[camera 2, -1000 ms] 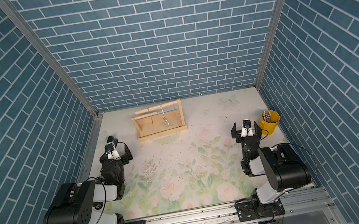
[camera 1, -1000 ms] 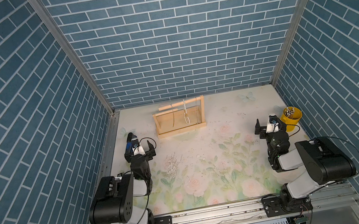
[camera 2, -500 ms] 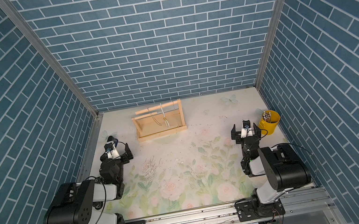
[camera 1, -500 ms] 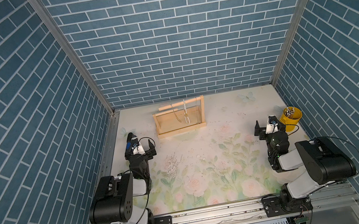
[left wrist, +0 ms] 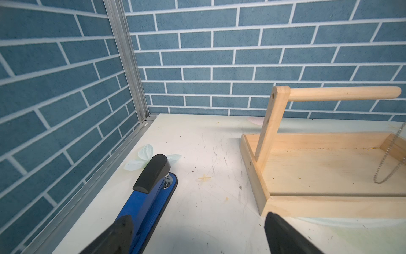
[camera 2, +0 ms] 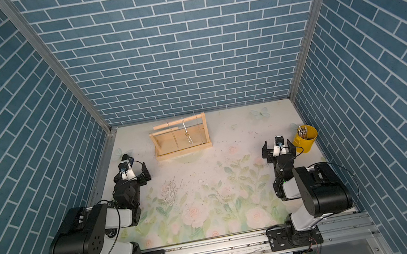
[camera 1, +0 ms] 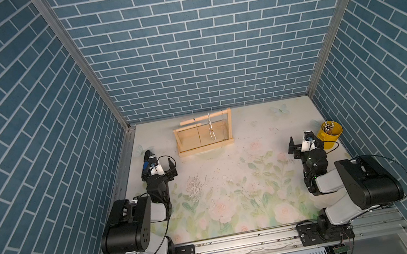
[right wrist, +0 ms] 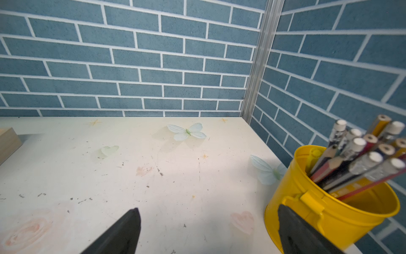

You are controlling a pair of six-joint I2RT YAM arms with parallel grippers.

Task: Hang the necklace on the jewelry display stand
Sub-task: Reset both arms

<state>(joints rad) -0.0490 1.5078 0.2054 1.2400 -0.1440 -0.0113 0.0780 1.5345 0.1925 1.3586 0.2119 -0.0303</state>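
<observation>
Stapler (left wrist: 151,193) in blue and black lies by the left wall (camera 1: 30,134), close by the left gripper (left wrist: 197,221), whose jaws are spread wide with nothing between them. At the back in the middle stands the wooden stand (camera 1: 206,148), and the necklace (camera 1: 211,129) hangs from its upper bar (camera 1: 203,118), well apart from both grippers. On the right, the right gripper (right wrist: 208,211) has also its jaws wide apart and empty, just beside the yellow cup (right wrist: 307,198) of pencils (right wrist: 356,149).
</observation>
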